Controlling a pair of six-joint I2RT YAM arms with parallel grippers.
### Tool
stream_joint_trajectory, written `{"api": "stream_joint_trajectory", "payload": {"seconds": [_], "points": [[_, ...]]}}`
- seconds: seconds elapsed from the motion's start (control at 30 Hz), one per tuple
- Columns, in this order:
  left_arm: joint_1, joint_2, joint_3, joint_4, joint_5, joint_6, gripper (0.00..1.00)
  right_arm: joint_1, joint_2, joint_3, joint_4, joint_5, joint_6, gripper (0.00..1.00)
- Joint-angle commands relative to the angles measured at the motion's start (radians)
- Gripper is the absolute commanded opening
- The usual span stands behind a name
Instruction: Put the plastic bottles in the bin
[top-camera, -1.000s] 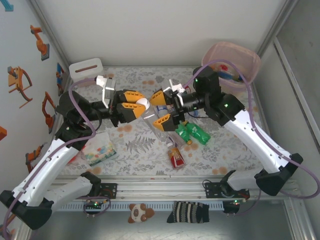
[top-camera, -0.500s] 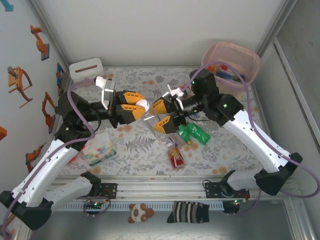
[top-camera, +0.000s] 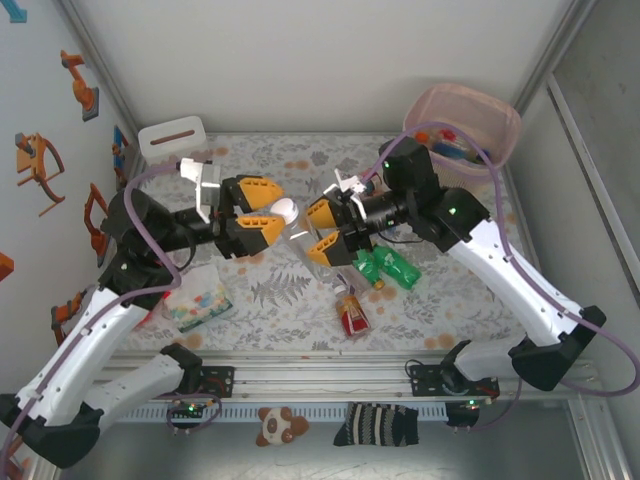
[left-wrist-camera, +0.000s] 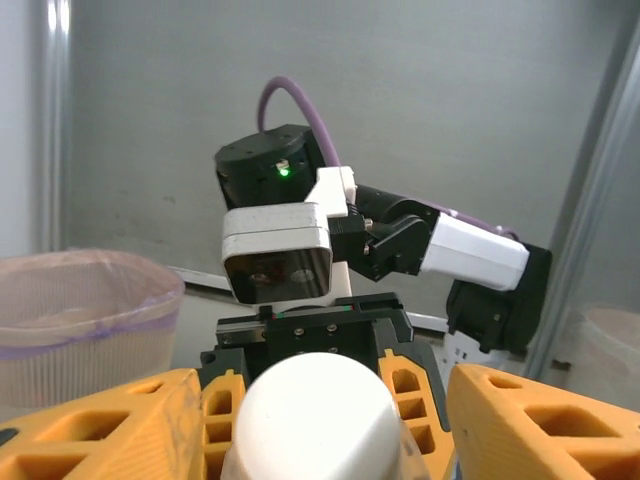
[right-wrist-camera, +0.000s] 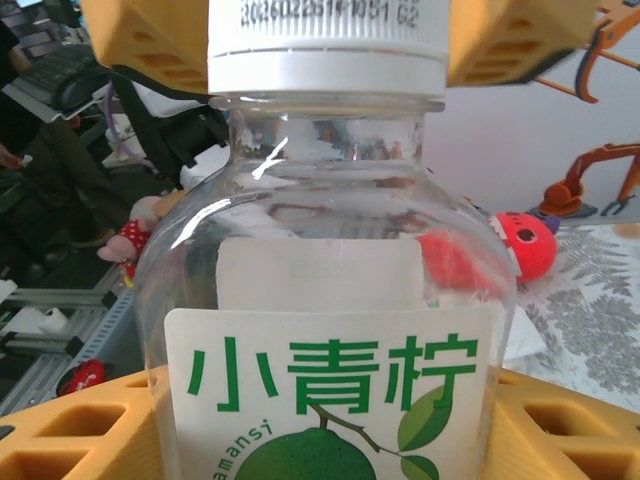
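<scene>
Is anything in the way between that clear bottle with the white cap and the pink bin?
Yes, the right arm, its gripper holding the clear plastic bottle; the arm is in the way to the beige-pink bin.

Your top external camera sits above and behind the arm bases. It looks down and forward across the whole table to the bin at far right. Your left wrist camera looks roughly level toward the right arm, with the white cap right at the lens. Your right wrist camera faces the opposite way, very close to the clear bottle. All three views share that bottle, mid-table.
</scene>
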Motion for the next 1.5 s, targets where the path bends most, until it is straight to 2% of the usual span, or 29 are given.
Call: {"api": "stream_joint_trajectory", "payload": {"seconds": [0.0,0.23,0.5,0.6,0.93,1.13,1.27,1.47], "points": [[0.001,-0.051,0.004,-0.055,-0.12,0.077,0.7,-0.022,-0.032,0.059,-0.023,0.099,0.023,0.58],[0.004,-0.115,-0.041,-0.114,-0.28,0.121,0.73,-0.144,-0.035,0.119,-0.026,0.379,0.163,0.55],[0.005,-0.112,-0.056,-0.119,-0.302,0.117,0.74,-0.353,0.043,0.243,-0.113,0.784,0.373,0.49],[0.005,-0.101,-0.064,-0.108,-0.301,0.108,0.74,-0.427,0.101,0.316,-0.158,0.881,0.423,0.47],[0.005,-0.074,-0.107,-0.042,-0.294,0.061,0.74,-0.596,0.299,0.515,-0.208,1.029,0.452,0.44],[0.005,-0.062,-0.128,-0.014,-0.288,0.043,0.74,-0.67,0.39,0.578,-0.205,1.116,0.492,0.4],[0.005,-0.056,-0.144,0.0,-0.288,0.032,0.74,-0.696,0.469,0.618,-0.272,1.191,0.553,0.39],[0.005,-0.042,-0.158,-0.002,-0.29,0.028,0.73,-0.704,0.508,0.524,-0.309,1.22,0.601,0.41]]}}
